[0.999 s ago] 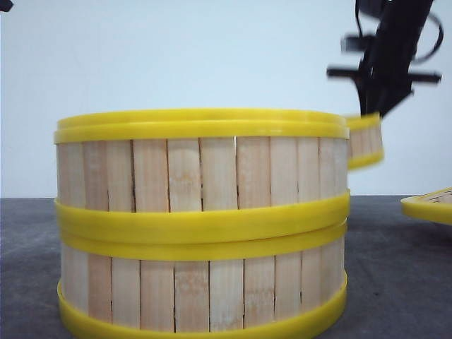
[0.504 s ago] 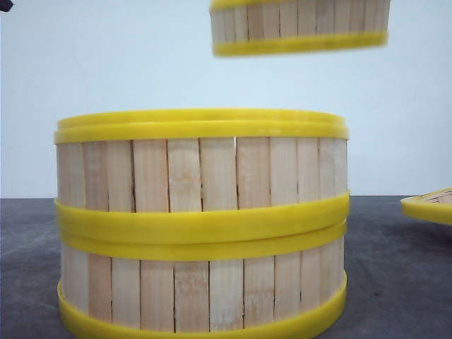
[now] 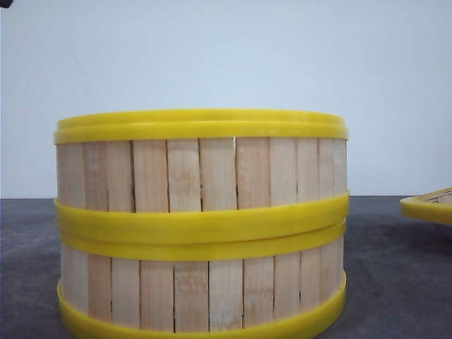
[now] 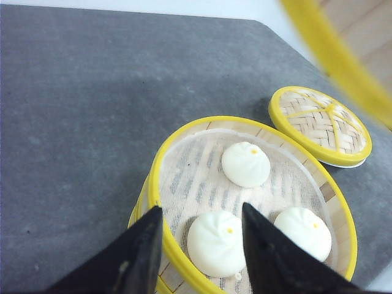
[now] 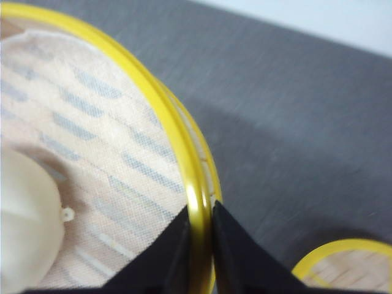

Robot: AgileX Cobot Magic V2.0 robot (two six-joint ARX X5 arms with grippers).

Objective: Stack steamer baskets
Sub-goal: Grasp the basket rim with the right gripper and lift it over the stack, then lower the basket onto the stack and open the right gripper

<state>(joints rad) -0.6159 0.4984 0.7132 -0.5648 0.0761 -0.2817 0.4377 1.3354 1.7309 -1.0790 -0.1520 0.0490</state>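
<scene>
The grey table [image 3: 395,282] fills the scene, with a pale wall behind it. Right in front of the forward camera stand two steamer baskets [image 3: 201,222], one set on the other, their yellow rims meeting at the middle band and the slats of both lined up upright. From the left wrist camera the upper basket of that stack [image 4: 184,177] shows open at the top, lined with a white cloth, and three white buns [image 4: 245,164] lie on the cloth, each with a small orange dot. A third steamer basket [image 5: 92,153] is up in the air, held by its rim; a blurred yellow edge and slats of it cross the corner of the left wrist picture, above and beside the stack. It too has a cloth lining, and part of one bun is seen inside. The flat woven lid [image 4: 320,125] lies on the table just beside the stack; its edge shows at the right in the front view.

The left gripper [image 4: 202,245] has its fingers spread apart, one finger outside the stack's rim and one over the cloth, gripping nothing. The right gripper [image 5: 199,245] pinches the yellow rim of the raised basket between its black fingers
</scene>
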